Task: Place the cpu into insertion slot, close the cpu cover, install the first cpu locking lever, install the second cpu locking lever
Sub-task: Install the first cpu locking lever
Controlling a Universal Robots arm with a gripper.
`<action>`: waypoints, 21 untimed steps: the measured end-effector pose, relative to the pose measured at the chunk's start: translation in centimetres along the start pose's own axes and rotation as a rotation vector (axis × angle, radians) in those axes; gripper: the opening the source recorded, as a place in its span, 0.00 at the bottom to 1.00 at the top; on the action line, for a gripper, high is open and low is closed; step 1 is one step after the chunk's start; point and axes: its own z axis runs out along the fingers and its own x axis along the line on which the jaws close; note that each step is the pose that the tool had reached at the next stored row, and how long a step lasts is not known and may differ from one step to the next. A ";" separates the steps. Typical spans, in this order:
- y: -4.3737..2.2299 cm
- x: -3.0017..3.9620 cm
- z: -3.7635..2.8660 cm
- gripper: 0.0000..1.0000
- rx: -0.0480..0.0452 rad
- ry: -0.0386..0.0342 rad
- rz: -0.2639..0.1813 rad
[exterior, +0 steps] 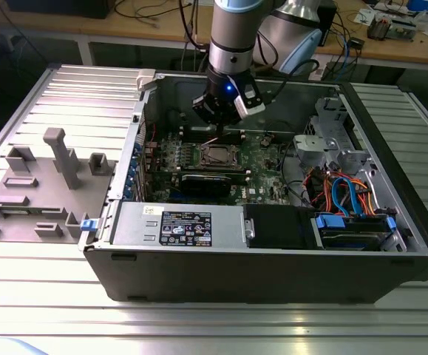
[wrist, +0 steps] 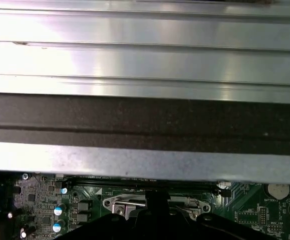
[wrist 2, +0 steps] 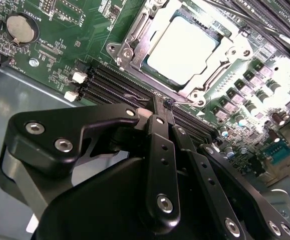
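Observation:
The cpu (wrist 2: 182, 47) lies flat in the motherboard's socket, its pale metal top showing through the window of the cpu cover (wrist 2: 132, 46). The cover is down over it as a silver frame. In the exterior view the socket (exterior: 217, 155) is mid-board inside the open computer case. My gripper (exterior: 218, 133) hangs just behind it. In the second wrist view the gripper (wrist 2: 161, 105) has its black fingers (wrist 2: 156, 131) pressed together, shut, with the tips just off the socket's edge beside a thin wire lever (wrist 2: 132, 97). The first wrist view shows the frame (wrist: 122, 202) past the gripper's dark body.
Black memory slots (wrist 2: 104, 82) run between the gripper tip and the socket. A coin battery (wrist 2: 20, 28) sits nearby. The case wall (wrist: 145, 120) rises close by. A power supply (exterior: 177, 225), coloured cables (exterior: 343, 196) and a grey fixture (exterior: 40, 185) surround the board.

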 end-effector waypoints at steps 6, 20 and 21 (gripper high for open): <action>0.00 -0.31 0.24 0.11 -0.0002 -0.0001 0.000; -0.08 -0.96 0.93 0.11 -0.0005 -0.0001 0.000; -0.08 -0.99 0.97 0.11 -0.0004 0.0000 0.000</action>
